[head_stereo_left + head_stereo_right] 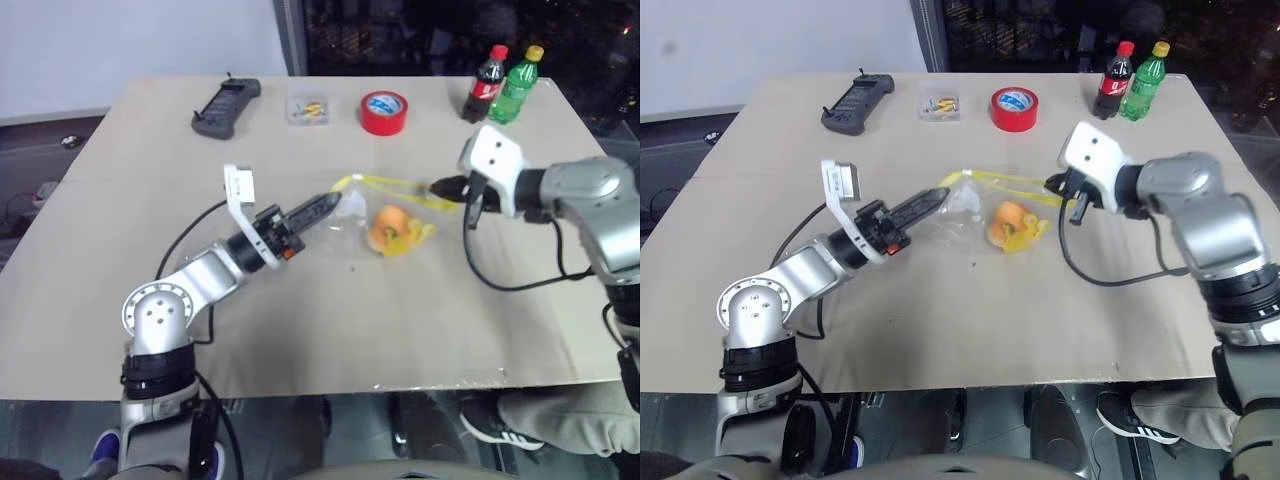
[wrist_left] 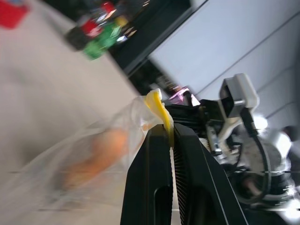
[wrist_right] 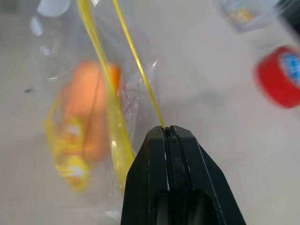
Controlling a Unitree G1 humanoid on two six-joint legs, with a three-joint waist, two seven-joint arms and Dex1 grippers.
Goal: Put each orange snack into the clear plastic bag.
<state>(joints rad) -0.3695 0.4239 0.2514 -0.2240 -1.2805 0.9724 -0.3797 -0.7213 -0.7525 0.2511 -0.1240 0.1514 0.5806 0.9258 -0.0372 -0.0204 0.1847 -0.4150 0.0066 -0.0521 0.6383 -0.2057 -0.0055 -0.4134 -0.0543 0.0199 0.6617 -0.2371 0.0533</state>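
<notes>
Left gripper (image 1: 334, 205): my fingers pinch the crinkly clear plastic bag's (image 1: 350, 215) yellow seal strip.
Right gripper (image 1: 436, 187): clamped on that strip's opposite end.
Oval orange snacks (image 1: 388, 229): inside bag (count unclear).

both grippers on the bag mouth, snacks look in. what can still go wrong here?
1. The left gripper and right gripper each pinch only the thin yellow seal strip of the crinkly clear plastic bag; it could slip out or tear if they pull apart.
2. The oval orange snacks hang low in the stretched bag; if one end lets go, it may tip and spill them onto the tan table.
</notes>
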